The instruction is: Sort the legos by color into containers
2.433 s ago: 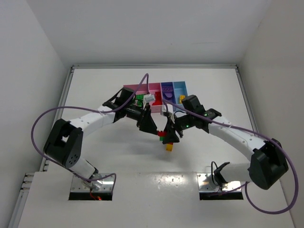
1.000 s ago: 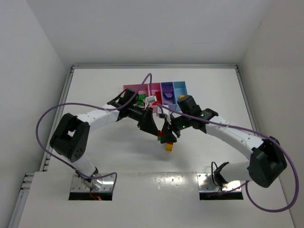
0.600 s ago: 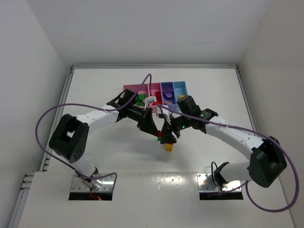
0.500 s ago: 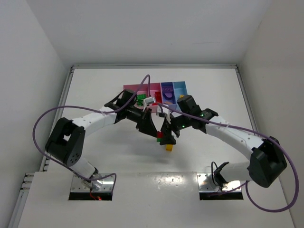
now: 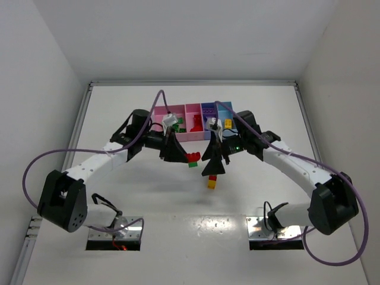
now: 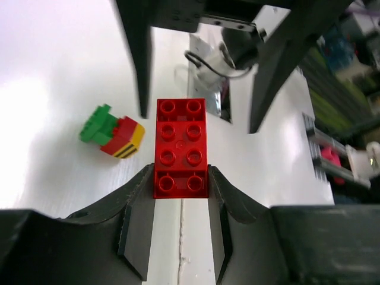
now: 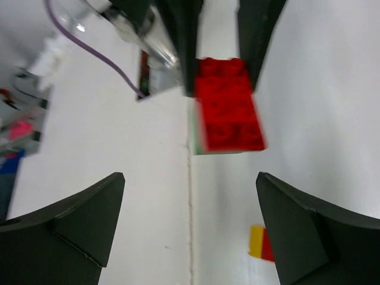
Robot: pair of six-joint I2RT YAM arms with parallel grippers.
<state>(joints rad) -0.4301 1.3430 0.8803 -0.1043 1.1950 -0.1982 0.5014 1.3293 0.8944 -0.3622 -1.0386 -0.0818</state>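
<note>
My left gripper (image 5: pixel 186 157) (image 6: pixel 181 170) is shut on a red lego (image 5: pixel 193 157) (image 6: pixel 181 148) with a green piece under it, held above the table. The right gripper (image 5: pixel 209 161) (image 7: pixel 190 176) stands wide open just right of it, with nothing between its fingers; in its wrist view the held red lego (image 7: pixel 228 113) sits ahead of the jaws. A small clump of green, red and yellow legos (image 5: pixel 211 183) (image 6: pixel 113 130) (image 7: pixel 261 243) lies on the table below both grippers. The containers (image 5: pixel 161 113) stand in a row behind the grippers.
The bins hold sorted bricks: green in the wide pink one (image 5: pixel 177 126), red in the narrow pink one (image 5: pixel 193 124), yellow in the light blue one (image 5: pixel 227 123). Purple cables loop over both arms. White walls enclose the table.
The right gripper has opened and let go of the red lego, rising a little. The left arm has swung left and holds the lego alone.
</note>
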